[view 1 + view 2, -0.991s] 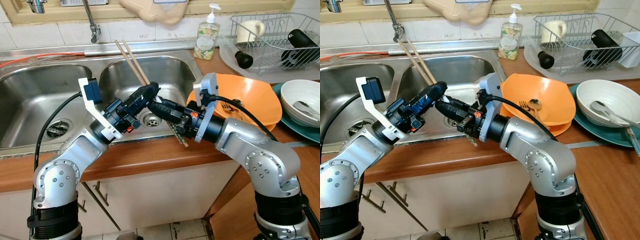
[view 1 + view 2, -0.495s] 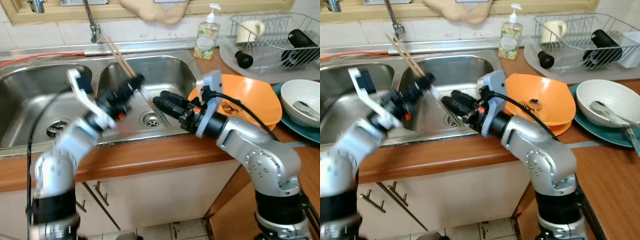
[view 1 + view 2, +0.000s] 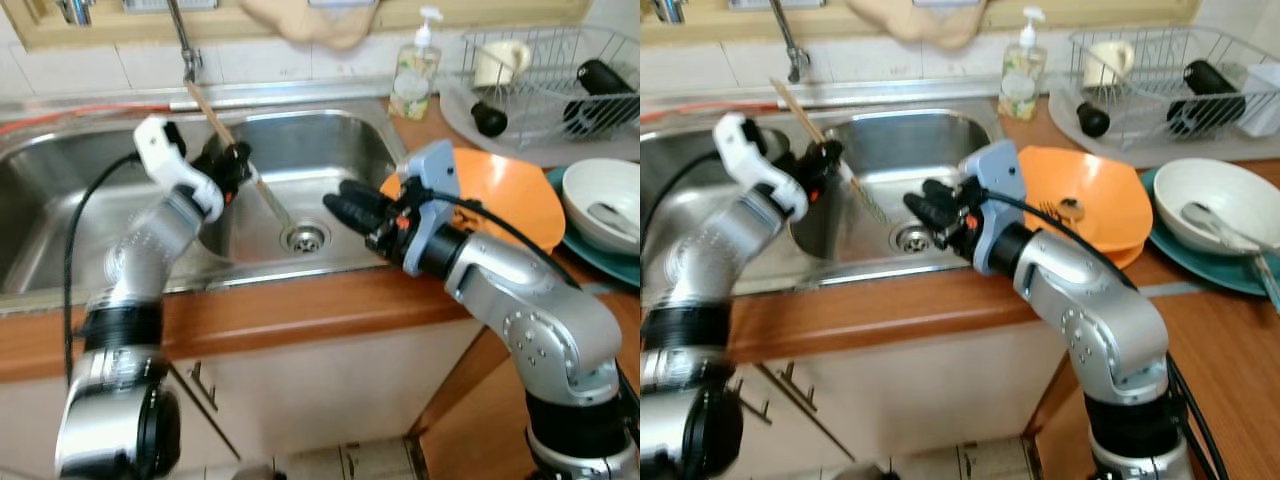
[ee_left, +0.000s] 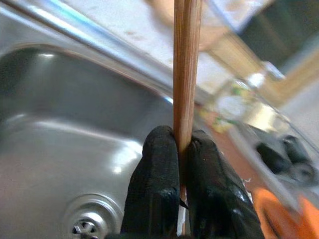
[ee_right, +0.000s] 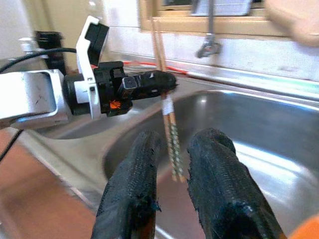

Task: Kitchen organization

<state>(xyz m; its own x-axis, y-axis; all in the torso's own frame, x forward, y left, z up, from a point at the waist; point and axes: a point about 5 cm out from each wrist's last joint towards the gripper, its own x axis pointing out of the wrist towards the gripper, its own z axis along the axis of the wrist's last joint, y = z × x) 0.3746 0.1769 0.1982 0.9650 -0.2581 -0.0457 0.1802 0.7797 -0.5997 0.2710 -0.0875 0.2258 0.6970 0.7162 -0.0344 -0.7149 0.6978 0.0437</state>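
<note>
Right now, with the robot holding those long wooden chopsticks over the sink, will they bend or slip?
The pair of long brown wooden chopsticks probably stays stiff: it looks straight above and below the left tool. It likely weighs little, being so thin. It could slip or swivel, since the tool pinches only one narrow spot, over the steel sink.

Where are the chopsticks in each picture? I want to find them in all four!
Left eye view: the chopsticks slant over the right sink basin, pinched by the left gripper.
Right eye view: the same slanted pair, under the tap.
Left wrist view: straight up from between the black fingers.
Right wrist view: upright past the right gripper, whose fingers are apart.
Shared landmark: the sink drain.
</note>
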